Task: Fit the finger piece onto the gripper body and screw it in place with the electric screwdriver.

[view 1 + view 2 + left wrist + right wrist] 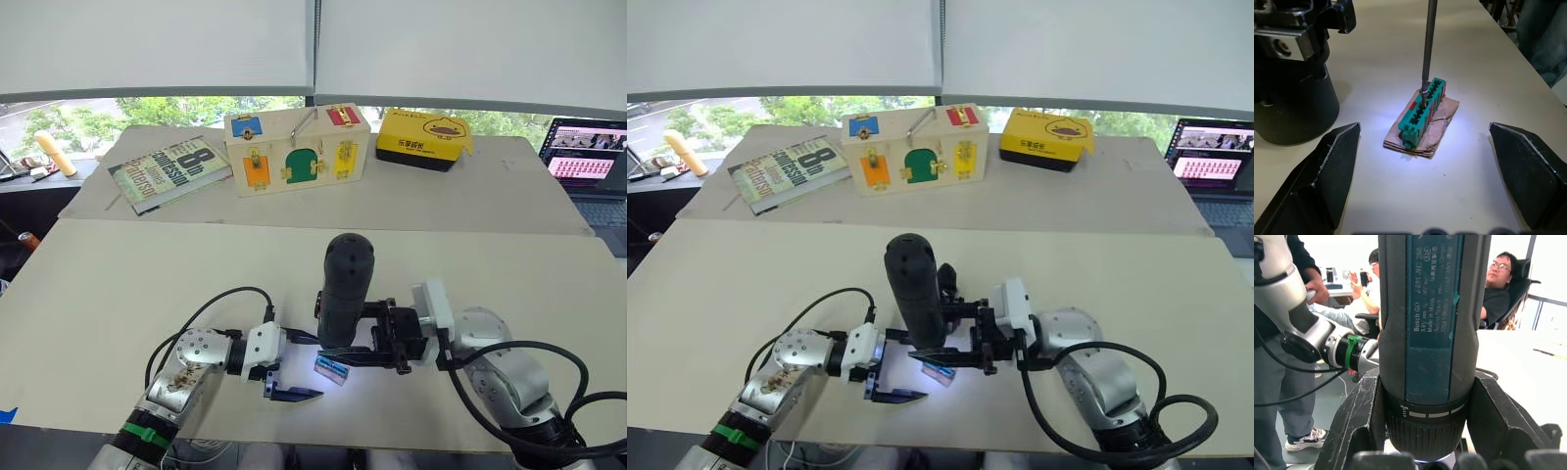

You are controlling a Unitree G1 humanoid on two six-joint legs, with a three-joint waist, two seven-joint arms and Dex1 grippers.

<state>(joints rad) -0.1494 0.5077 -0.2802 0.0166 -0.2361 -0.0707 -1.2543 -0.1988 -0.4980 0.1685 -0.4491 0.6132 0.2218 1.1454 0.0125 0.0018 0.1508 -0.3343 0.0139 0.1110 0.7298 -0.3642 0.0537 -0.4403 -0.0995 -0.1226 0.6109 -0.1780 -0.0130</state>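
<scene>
The left gripper (pixel 284 377) sits low over the near part of the desk (pixel 118 284), its two black fingers (pixel 1322 181) spread wide apart and empty. Between and just ahead of those fingers lies a small green-topped block (pixel 1422 110) on a brownish backing, lit by a bright white patch; its long axis runs away from the left gripper and slightly across. A thin metal bit (pixel 1427 44) comes straight down onto the top of this block.

The electric screwdriver (pixel 345 289) stands upright, long axis vertical, rounded end up and bit down, clamped between the fingers of the right gripper (pixel 377 338), which grips its lower barrel from the robot's right. In the right wrist view the fingers (pixel 1359 426) press both sides of the barrel, just above the ribbed collar.

Beside the left gripper, on the far side of the screwdriver's bit, a black round-based shape (pixel 1293 93) stands on the desk; it may be the gripper body, but it is cut off by the frame edge and I cannot tell. The finger piece cannot be made out.

Bare desk lies open ahead of both grippers. Well beyond, on a second desk, lie a book (pixel 168 171), a wooden latch box (pixel 297 149) and a yellow box (pixel 423 137); a laptop (pixel 588 157) sits at the far right edge.
</scene>
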